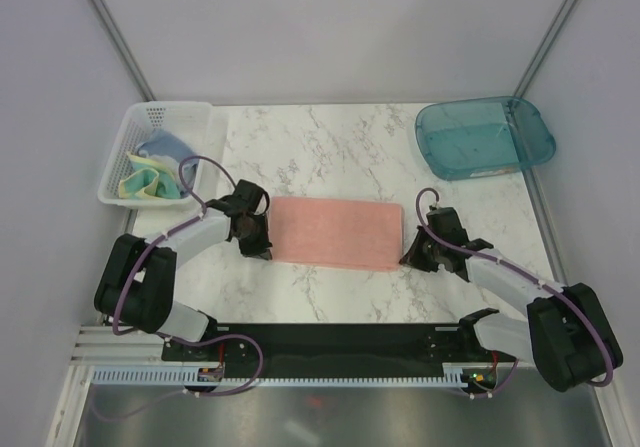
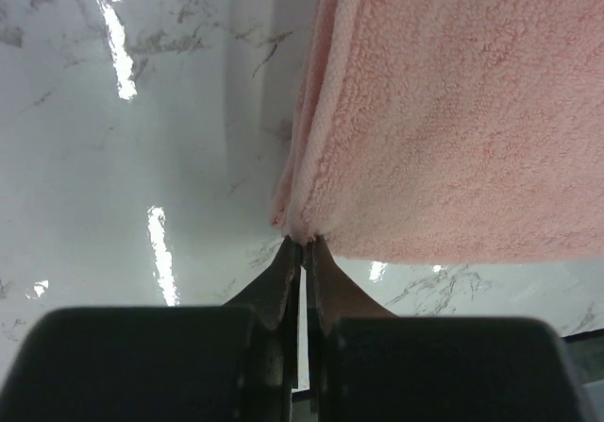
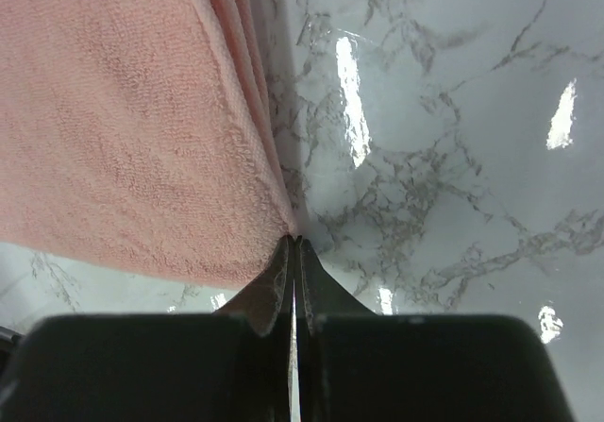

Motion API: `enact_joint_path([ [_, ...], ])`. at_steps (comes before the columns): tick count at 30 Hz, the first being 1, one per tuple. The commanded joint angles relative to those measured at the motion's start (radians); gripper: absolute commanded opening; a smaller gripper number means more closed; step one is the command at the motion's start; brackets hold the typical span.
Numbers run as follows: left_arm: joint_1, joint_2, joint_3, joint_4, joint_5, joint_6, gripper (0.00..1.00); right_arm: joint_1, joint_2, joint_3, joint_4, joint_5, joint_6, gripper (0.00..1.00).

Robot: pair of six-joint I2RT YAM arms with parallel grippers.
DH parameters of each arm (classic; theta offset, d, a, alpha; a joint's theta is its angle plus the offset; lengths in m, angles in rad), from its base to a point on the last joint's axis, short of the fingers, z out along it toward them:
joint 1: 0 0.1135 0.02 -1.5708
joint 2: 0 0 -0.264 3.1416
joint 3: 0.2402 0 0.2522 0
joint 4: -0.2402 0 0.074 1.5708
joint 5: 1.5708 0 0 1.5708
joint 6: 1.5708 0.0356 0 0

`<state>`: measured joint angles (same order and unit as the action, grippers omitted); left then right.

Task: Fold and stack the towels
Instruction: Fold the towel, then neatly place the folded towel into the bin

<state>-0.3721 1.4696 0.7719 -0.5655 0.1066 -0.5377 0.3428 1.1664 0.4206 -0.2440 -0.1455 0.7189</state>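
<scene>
Top external: pink towel [image 1: 335, 232] lies folded on the table [image 1: 330, 147], my left pincer [image 1: 266, 251] at its near left corner and my right pincer [image 1: 408, 258] at its near right. Both are pressed together, each nipping its corner. Small towels [image 1: 145, 179] lie in the basket [image 1: 160, 117], far left.

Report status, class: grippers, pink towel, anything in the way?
Both shut: left gripper and right gripper each pinch a near corner of the salmon-pink towel. It lies folded flat. Off left in the white basket: yellow towel, grey-blue towel; nothing blocking.
</scene>
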Motion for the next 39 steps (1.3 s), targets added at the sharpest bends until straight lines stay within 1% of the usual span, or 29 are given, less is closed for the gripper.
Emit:
enact_joint_path([
  [1, -0.004, 0.023, -0.049, 0.004, -0.074, -0.030, 0.02, -0.002, 0.030, -0.039, 0.058, 0.038, 0.004, 0.00],
  [3, -0.011, 0.021, -0.052, 0.009, -0.062, -0.036, 0.02, -0.004, 0.035, -0.045, 0.078, 0.041, 0.005, 0.00],
  [7, -0.011, 0.008, -0.037, -0.026, -0.091, -0.036, 0.02, -0.002, 0.023, -0.039, 0.081, 0.012, 0.001, 0.00],
  [8, -0.011, 0.003, -0.027, -0.037, -0.096, -0.033, 0.03, -0.004, 0.003, -0.031, 0.072, 0.009, -0.001, 0.05],
  [9, -0.013, -0.002, 0.001, -0.069, -0.102, -0.030, 0.13, -0.002, -0.008, -0.022, 0.042, 0.017, -0.007, 0.10],
  [10, -0.011, -0.003, 0.018, -0.086, -0.134, -0.028, 0.20, -0.002, -0.019, -0.010, 0.025, 0.018, -0.013, 0.16],
  [11, -0.011, -0.008, 0.035, -0.105, -0.137, -0.022, 0.31, -0.002, -0.039, 0.021, 0.002, 0.021, -0.022, 0.28],
  [13, -0.013, -0.009, 0.095, -0.161, -0.153, -0.015, 0.39, -0.004, -0.054, 0.073, -0.073, 0.035, -0.044, 0.39],
  [14, -0.011, -0.012, 0.115, -0.181, -0.162, -0.004, 0.43, -0.002, -0.065, 0.092, -0.099, 0.034, -0.055, 0.47],
  [15, -0.011, -0.014, 0.160, -0.203, -0.174, 0.002, 0.47, -0.004, -0.066, 0.110, -0.147, 0.037, -0.067, 0.50],
  [16, -0.011, -0.018, 0.184, -0.241, -0.204, 0.011, 0.47, -0.004, -0.065, 0.147, -0.165, 0.047, -0.085, 0.53],
  [17, -0.011, -0.023, 0.208, -0.252, -0.223, 0.013, 0.49, -0.002, -0.062, 0.164, -0.173, 0.047, -0.093, 0.62],
  [19, -0.011, -0.034, 0.286, -0.258, -0.235, 0.010, 0.50, -0.004, -0.028, 0.213, -0.175, 0.055, -0.107, 0.69],
  [20, -0.011, -0.029, 0.344, -0.266, -0.243, 0.018, 0.50, -0.004, -0.010, 0.231, -0.169, 0.054, -0.113, 0.71],
  [23, -0.011, 0.017, 0.441, -0.267, -0.228, 0.024, 0.51, -0.005, 0.093, 0.308, -0.137, 0.012, -0.147, 0.77],
  [24, -0.011, 0.050, 0.458, -0.263, -0.211, 0.022, 0.51, -0.005, 0.117, 0.323, -0.120, 0.008, -0.153, 0.78],
  [25, -0.011, 0.061, 0.463, -0.242, -0.147, 0.025, 0.50, -0.005, 0.168, 0.351, -0.117, 0.004, -0.157, 0.79],
  [26, -0.010, 0.072, 0.445, -0.171, -0.112, 0.030, 0.50, -0.005, 0.191, 0.362, -0.100, -0.009, -0.170, 0.79],
  [28, -0.010, 0.106, 0.409, -0.099, -0.020, 0.015, 0.49, -0.011, 0.249, 0.368, -0.075, -0.019, -0.176, 0.79],
  [29, -0.005, 0.122, 0.376, -0.070, -0.015, 0.012, 0.49, -0.014, 0.268, 0.366, -0.054, -0.026, -0.182, 0.79],
  [31, 0.002, 0.173, 0.350, -0.062, -0.042, 0.012, 0.48, -0.018, 0.295, 0.343, -0.023, -0.042, -0.184, 0.79],
  [33, 0.024, 0.205, 0.290, -0.045, -0.057, 0.027, 0.47, -0.019, 0.303, 0.313, 0.023, -0.058, -0.194, 0.79],
  [34, 0.032, 0.205, 0.290, -0.031, -0.054, 0.031, 0.47, -0.019, 0.305, 0.301, 0.035, -0.068, -0.194, 0.79],
  [39, 0.047, 0.232, 0.195, 0.033, -0.035, 0.033, 0.45, -0.019, 0.311, 0.202, 0.162, -0.150, -0.179, 0.79],
])
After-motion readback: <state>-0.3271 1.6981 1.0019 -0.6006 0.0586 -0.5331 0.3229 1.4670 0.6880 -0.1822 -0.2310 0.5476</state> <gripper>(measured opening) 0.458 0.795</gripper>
